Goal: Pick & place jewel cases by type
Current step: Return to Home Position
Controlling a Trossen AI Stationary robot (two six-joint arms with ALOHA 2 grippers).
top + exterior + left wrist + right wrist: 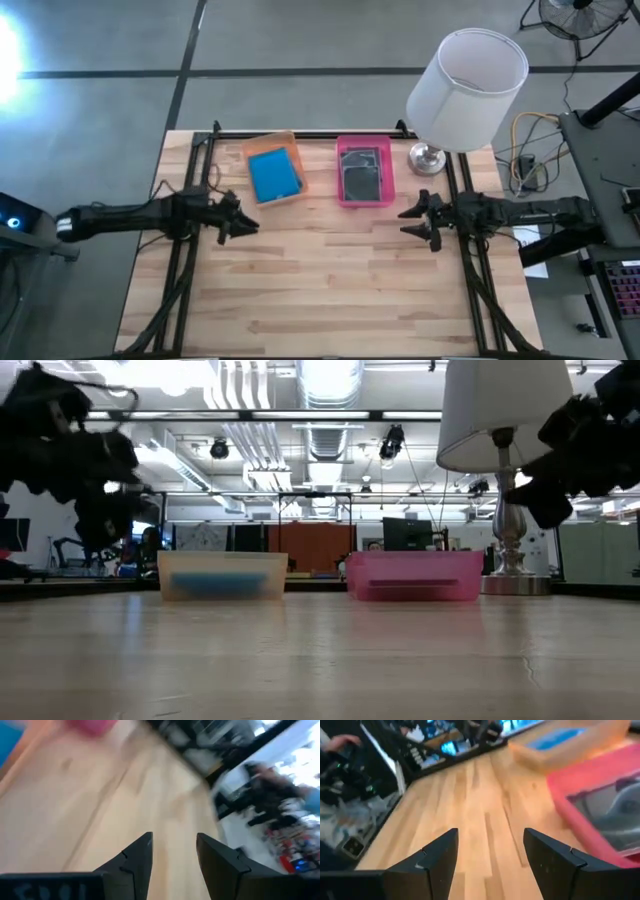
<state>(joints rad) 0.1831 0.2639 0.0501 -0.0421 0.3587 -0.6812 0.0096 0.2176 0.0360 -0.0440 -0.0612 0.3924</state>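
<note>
2 released, empty hands, left hand (252, 227) and right hand (404, 222), over the bench (330, 290); sorting looks done, retract home next.

Nothing legible anywhere: no label, brand, number or sign to read. Only smeared pale marks (35, 892) on the dark housing (85, 882) just behind the left gripper (174, 836), too blurred to make out as letters.
</note>
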